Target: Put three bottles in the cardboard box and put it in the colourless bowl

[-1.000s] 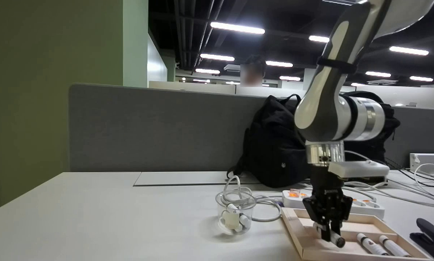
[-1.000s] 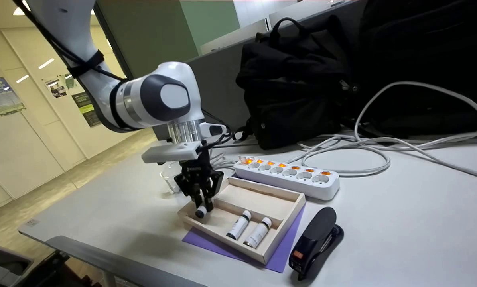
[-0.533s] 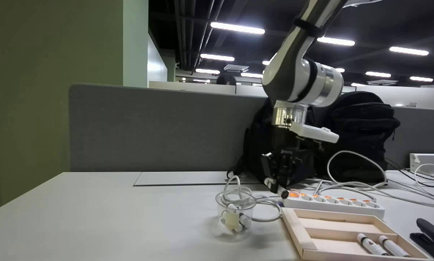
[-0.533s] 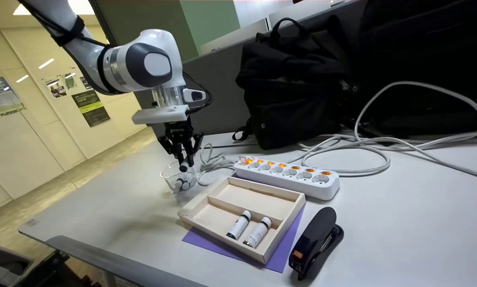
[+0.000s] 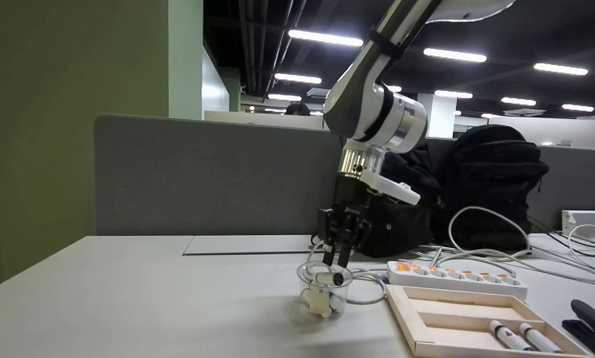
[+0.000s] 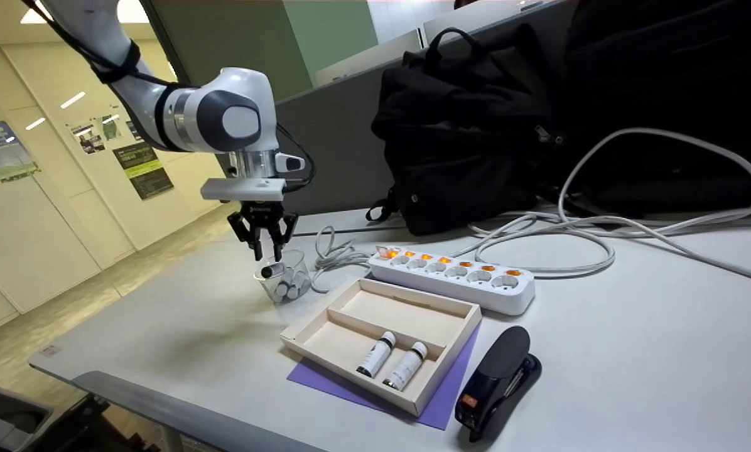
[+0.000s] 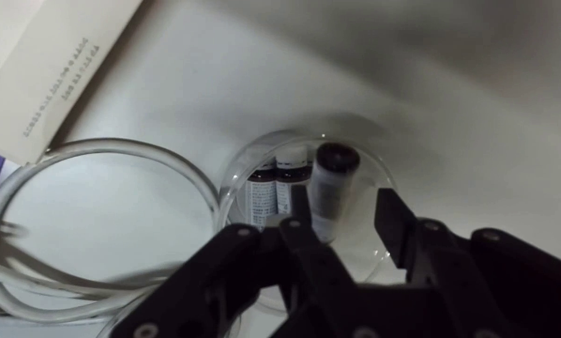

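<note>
The clear bowl (image 5: 302, 293) (image 6: 261, 285) (image 7: 228, 197) stands on the table with several white bottles (image 7: 262, 199) inside. A loose dark-capped bottle (image 5: 327, 279) (image 6: 273, 270) (image 7: 329, 197) is tilted at the bowl's rim level, just below my fingertips, blurred in the wrist view. My gripper (image 5: 336, 261) (image 6: 268, 256) (image 7: 343, 199) is open over the bowl, fingers apart on either side of that bottle. The tan cardboard box (image 5: 446, 334) (image 6: 331, 339) (image 7: 69, 80) lies beside the bowl. Two white bottles (image 5: 509, 335) (image 6: 376, 355) lie in its front compartment; its back compartment holds none.
A white power strip (image 5: 456, 282) (image 6: 451, 276) lies behind the box. Coiled white cable (image 7: 107, 146) lies against the bowl. A black stapler (image 6: 501, 383) is beside the box, and a purple sheet (image 6: 444, 398) is under it. Black backpacks (image 6: 470, 132) stand at the back.
My gripper lifted a bottle out of the box, carried it over to the bowl, and has opened. The bottle has dropped from the fingers into the bowl's mouth.
</note>
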